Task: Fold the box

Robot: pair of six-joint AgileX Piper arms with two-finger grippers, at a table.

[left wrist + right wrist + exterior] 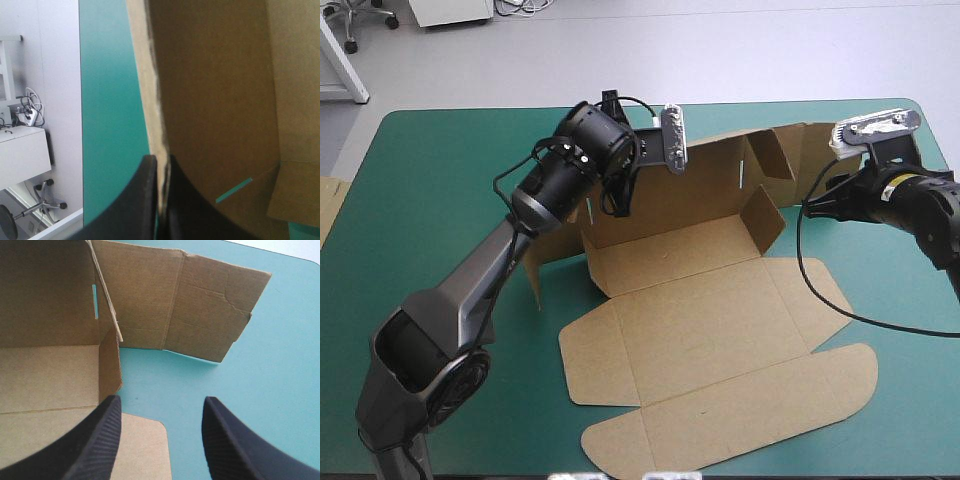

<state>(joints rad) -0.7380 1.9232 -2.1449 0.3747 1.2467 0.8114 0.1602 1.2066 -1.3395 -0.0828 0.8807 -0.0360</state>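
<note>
The brown box (700,320) lies in the middle of the table with its long back wall (690,190) raised and its lid panel (740,410) flat toward the front edge. My left gripper (618,195) is shut on the back wall's top edge near its left end; in the left wrist view the black fingers (150,200) pinch the board edge (150,100). At the box's right end my right gripper (822,200) hovers open (161,402) with nothing between its fingers. Just ahead of it stands a short side flap (110,365), with an outer side panel (200,315) beyond.
The teal-green cover (440,200) is bare to the left of the box and to the right of it (270,380). An edge of more brown board (328,205) shows at the table's left edge. The left side flap (535,270) stands tilted under my left arm.
</note>
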